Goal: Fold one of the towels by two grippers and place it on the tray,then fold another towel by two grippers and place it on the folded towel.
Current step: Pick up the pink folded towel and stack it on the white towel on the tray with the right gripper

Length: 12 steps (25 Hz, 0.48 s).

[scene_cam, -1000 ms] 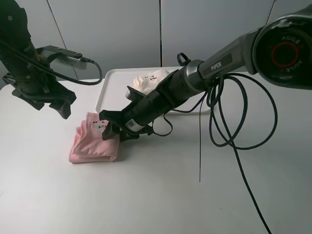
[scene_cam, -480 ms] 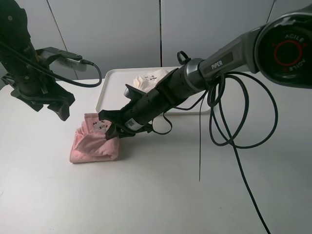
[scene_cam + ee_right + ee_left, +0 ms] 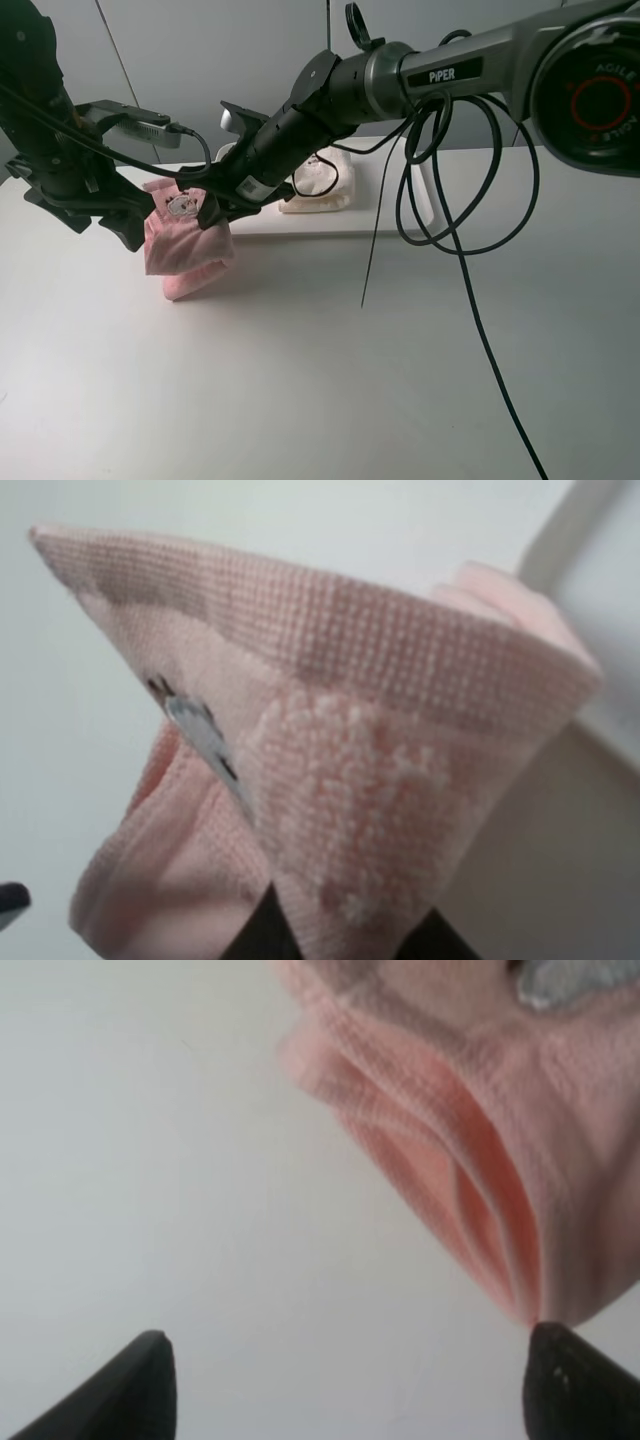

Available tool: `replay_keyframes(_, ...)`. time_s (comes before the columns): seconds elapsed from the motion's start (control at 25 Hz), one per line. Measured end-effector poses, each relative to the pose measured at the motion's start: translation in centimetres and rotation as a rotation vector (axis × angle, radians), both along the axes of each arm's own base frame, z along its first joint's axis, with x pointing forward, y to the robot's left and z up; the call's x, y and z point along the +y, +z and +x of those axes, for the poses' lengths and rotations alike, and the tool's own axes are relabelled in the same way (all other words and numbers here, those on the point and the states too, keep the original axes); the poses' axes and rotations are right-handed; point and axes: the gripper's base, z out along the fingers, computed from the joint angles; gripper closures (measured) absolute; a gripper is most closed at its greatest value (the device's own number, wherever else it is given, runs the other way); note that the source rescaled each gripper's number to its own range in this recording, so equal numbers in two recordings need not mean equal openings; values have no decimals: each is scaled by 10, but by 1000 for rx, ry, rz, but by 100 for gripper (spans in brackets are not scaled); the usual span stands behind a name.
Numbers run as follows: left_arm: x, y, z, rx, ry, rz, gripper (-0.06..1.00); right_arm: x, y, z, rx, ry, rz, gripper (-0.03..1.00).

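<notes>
The folded pink towel (image 3: 185, 248) hangs above the table, with my right gripper (image 3: 207, 208) shut on its upper edge beside the cartoon patch. The right wrist view shows the pink towel (image 3: 380, 780) pinched between the two dark fingers of my right gripper (image 3: 340, 942). My left gripper (image 3: 127, 222) stands open just left of the towel and holds nothing. In the left wrist view the pink towel (image 3: 470, 1140) hangs close above one fingertip of my left gripper (image 3: 355, 1385). The folded cream-white towel (image 3: 320, 178) lies on the white tray (image 3: 345, 228) behind.
The right arm reaches across the tray from the right, and its black cables (image 3: 440, 190) loop down over the tray's right end and the table. A grey camera box (image 3: 125, 122) sits on the left arm. The white table (image 3: 330, 380) spreads in front.
My right gripper has shut on the pink towel and lifted it off the table, up and towards the left arm. The left gripper has stayed open, almost in place.
</notes>
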Motion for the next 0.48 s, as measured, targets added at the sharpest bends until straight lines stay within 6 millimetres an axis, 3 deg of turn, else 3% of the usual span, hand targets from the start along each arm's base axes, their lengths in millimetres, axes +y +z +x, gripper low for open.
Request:
replay_keyframes(0.24, -3, 5, 4, -44, 13, -37, 3, -17, 35, 31, -57, -38, 31, 87)
replay_keyframes(0.48, -1, 4, 1, -11, -2, -10, 3, -56, 58, 68, -43, -188, 123, 87)
